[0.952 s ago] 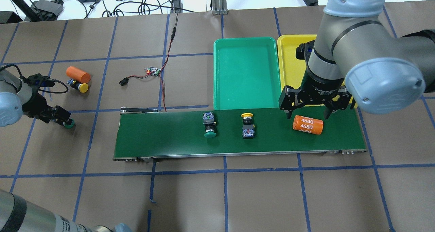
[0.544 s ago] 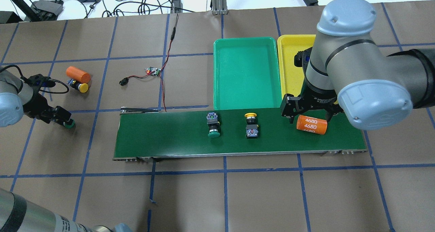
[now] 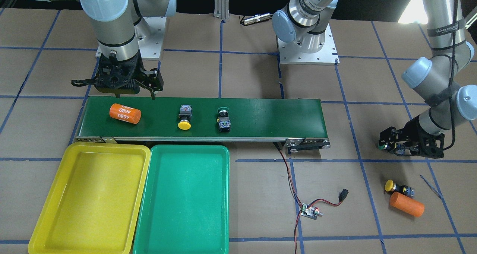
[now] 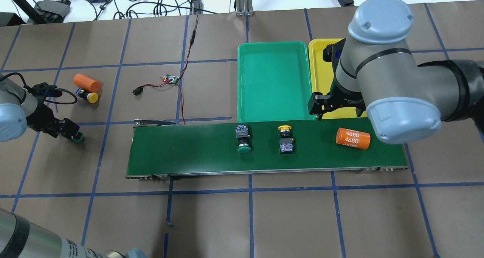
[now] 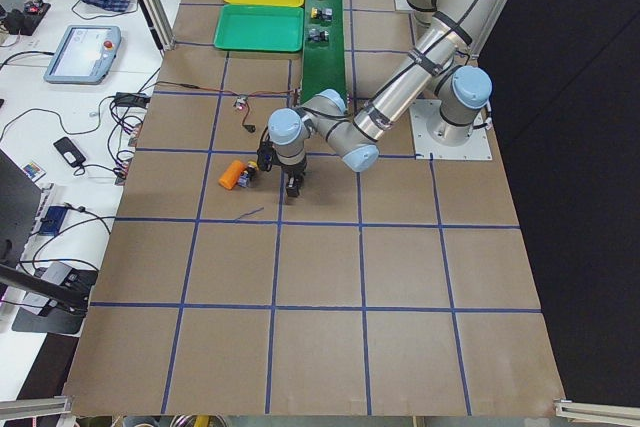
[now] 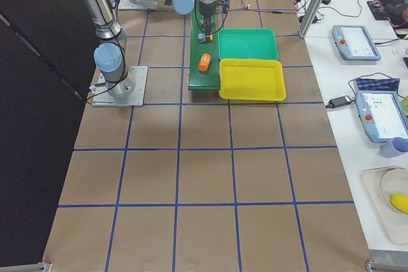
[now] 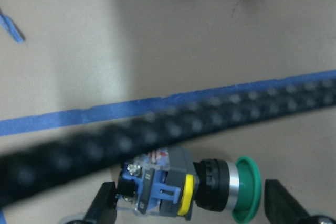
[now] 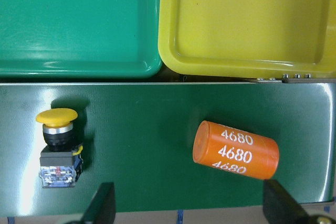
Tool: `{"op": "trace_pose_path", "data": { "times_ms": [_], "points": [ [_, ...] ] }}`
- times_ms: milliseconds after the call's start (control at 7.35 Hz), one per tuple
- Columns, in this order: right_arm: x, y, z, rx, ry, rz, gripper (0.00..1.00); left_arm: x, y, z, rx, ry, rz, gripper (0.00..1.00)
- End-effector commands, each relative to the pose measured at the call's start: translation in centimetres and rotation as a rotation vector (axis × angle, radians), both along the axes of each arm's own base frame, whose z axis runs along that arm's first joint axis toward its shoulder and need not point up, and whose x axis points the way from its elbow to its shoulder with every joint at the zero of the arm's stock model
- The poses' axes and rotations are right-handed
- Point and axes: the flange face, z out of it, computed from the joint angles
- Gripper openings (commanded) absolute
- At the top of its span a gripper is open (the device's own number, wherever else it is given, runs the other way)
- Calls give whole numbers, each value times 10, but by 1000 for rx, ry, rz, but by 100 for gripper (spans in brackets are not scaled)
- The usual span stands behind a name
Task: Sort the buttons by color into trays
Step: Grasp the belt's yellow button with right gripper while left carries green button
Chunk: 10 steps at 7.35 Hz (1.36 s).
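Note:
A green button (image 4: 244, 139) and a yellow button (image 4: 285, 139) lie on the dark green belt (image 4: 189, 152). My right gripper (image 3: 135, 97) is open and empty, over the belt's robot-side edge. In its wrist view the yellow button (image 8: 58, 148) lies at the left. My left gripper (image 7: 191, 208) is open, low over the table, its fingers on either side of a second green button (image 7: 194, 190). Another yellow button (image 4: 89, 95) lies on the table at the far left. The green tray (image 4: 274, 84) and the yellow tray (image 4: 321, 69) stand empty beyond the belt.
An orange cylinder marked 4680 (image 4: 352, 138) lies on the belt near my right gripper. A second orange cylinder (image 4: 87, 83) lies touching the loose yellow button. A small circuit board (image 4: 170, 79) with red and black wires lies left of the green tray.
The two buttons and the orange cylinder on the belt have shifted to the right. My right gripper has moved forward, toward the trays. The left gripper has barely moved.

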Motion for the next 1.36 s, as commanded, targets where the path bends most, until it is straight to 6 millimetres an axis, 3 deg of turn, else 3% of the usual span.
{"op": "trace_pose_path", "data": {
  "times_ms": [0, 136, 272, 680, 952, 1088, 1224],
  "points": [
    [1, -14, -11, 3, -1, 7, 100, 1, -2, 10, -18, -9, 7, 34],
    [2, -11, -15, 10, -2, 1, 100, -8, -1, 21, -16, -10, 13, 27],
    [3, -8, -21, 23, -6, -4, 100, -34, -5, 41, -7, 6, 49, 27],
    [49, 19, -52, -44, -56, 99, 100, -180, -9, 106, -28, 46, 222, 20],
    [46, 33, -84, -49, -61, 100, 100, -288, -1, 128, -40, 31, 297, 20],
    [44, 35, -101, -96, -67, 103, 100, -332, 15, 129, -27, 26, 306, 20],
    [40, 34, -110, -89, -66, 96, 100, -360, 36, 115, 7, 22, 350, 20]
  ]
}}
